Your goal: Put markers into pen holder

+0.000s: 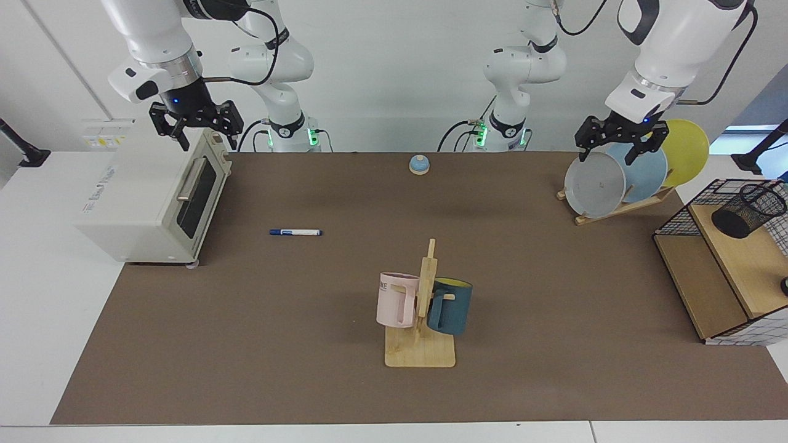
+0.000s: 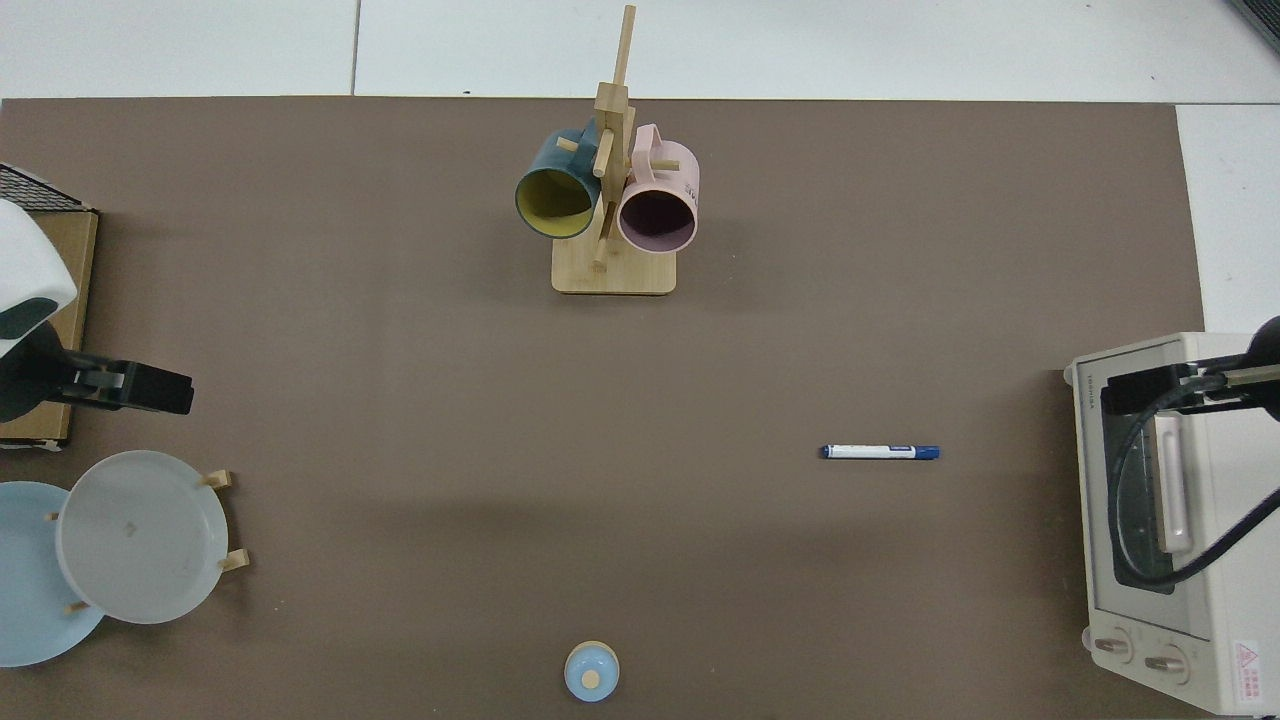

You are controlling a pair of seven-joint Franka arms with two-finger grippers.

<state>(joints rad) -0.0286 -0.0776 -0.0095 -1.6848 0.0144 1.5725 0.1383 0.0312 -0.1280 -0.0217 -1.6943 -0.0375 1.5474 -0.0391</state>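
The right gripper (image 1: 196,128) is hanging with its fingers spread and empty above the toaster oven (image 1: 154,197), while the left gripper (image 1: 622,140) is waiting, likewise released, over the rack of plates (image 1: 622,178). The marker (image 1: 295,232) is lying flat on the brown mat (image 1: 308,344), near the oven's door and well apart from the pen holder (image 1: 748,209), which is sitting tilted on the wooden shelf of the wire basket (image 1: 717,258) at the far end of the table. The marker looks light, rigid and smooth-barrelled, likely to roll or slip if pinched near an end; a grip across the middle of the white barrel seems the safest hold.
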